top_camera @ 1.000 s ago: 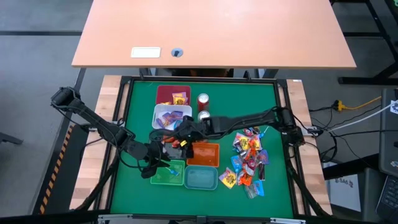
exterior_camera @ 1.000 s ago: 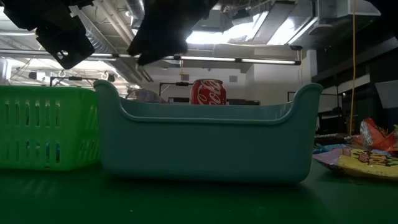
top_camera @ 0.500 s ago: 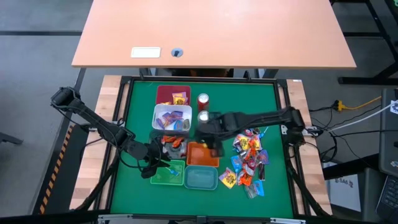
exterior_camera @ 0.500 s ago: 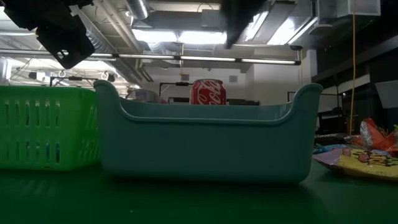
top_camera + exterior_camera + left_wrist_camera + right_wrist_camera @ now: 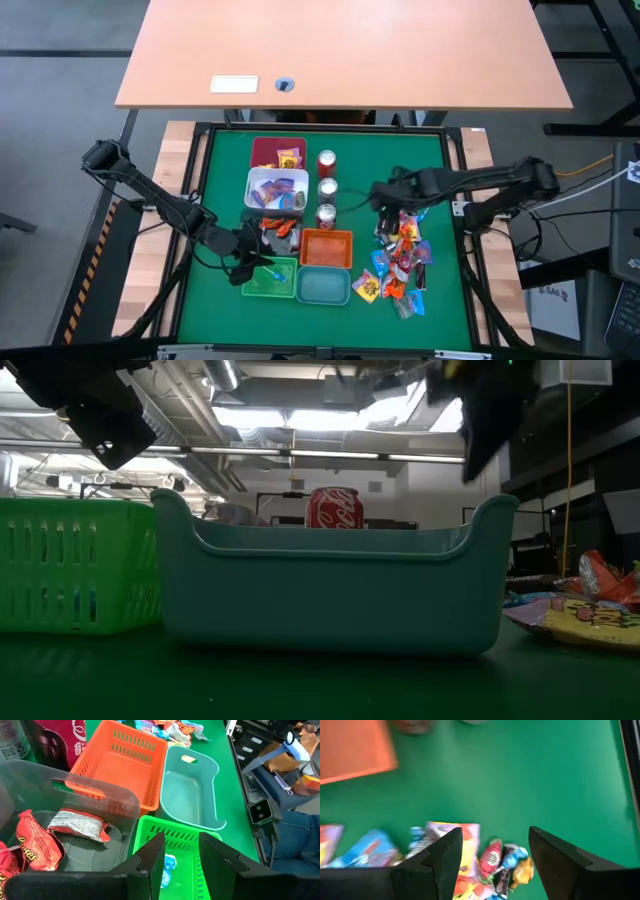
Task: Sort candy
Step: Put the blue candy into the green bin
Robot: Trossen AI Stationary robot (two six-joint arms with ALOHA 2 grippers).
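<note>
The loose candy (image 5: 400, 262) is seen as a heap on the green table (image 5: 220, 170), to the right of the orange bin (image 5: 326, 247) and the teal bin (image 5: 322, 286). The right gripper (image 5: 383, 196) is held above the upper end of this heap, near the three cans (image 5: 326, 188); its fingers (image 5: 444, 857) are spread wide and nothing is held between them. The left gripper (image 5: 262, 258) is placed over the green bin (image 5: 268, 279), beside the clear bin (image 5: 80, 807) in which red and silver sweets are lying. Its fingers (image 5: 150, 857) are parted with an empty gap, and a blue wrapped sweet (image 5: 167, 865) is seen below them in the green bin. More sweets are kept in the white bin (image 5: 276, 188) and the dark red bin (image 5: 277, 152).
</note>
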